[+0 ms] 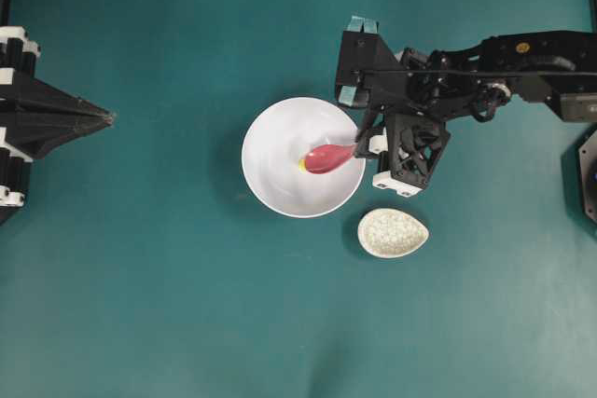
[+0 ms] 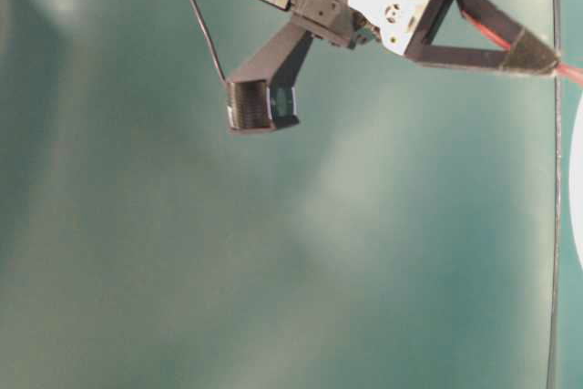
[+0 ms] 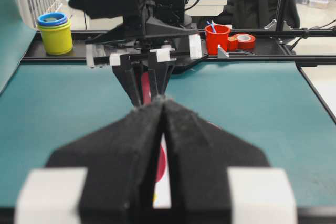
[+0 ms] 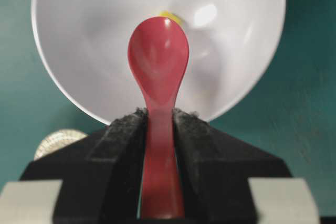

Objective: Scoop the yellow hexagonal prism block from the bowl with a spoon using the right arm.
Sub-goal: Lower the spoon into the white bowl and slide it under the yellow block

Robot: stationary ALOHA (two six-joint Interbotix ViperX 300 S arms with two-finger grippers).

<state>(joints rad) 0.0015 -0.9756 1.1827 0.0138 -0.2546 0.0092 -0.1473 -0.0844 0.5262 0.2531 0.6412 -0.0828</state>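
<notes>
From the right wrist camera, nearest the lens, the right gripper [image 4: 159, 124] has its two black padded jaws clamped on the handle of the red-pink spoon [image 4: 159, 72]; the handle's lower end runs out of the bottom of the frame. Beyond the jaws the oval scoop hangs inside the white bowl [image 4: 79, 51], whose upper rim is cut off by the top edge. Just past the scoop's tip, only a sliver of the yellow hexagonal prism block [image 4: 170, 16] shows; the rest is hidden behind the spoon, so whether they touch cannot be told. At lower left a speckled beige oval dish [image 4: 56, 141] peeks out, mostly covered by the gripper body.

In the overhead view the block is a small yellow dot at the scoop's left tip near the bowl's middle, the right arm [image 1: 485, 76] reaching in from the right, and the dish lies just beside the bowl at its lower right, apart from it.

The left gripper [image 1: 110, 118] rests at the left edge, well apart from the bowl; its black fingers sit together with only a thin slit between them, holding nothing.

The table-level view shows only the right gripper's underside, part of the red-pink spoon in its jaws, a blurred teal table [image 2: 182, 271] and a sliver of bowl at the right edge.
</notes>
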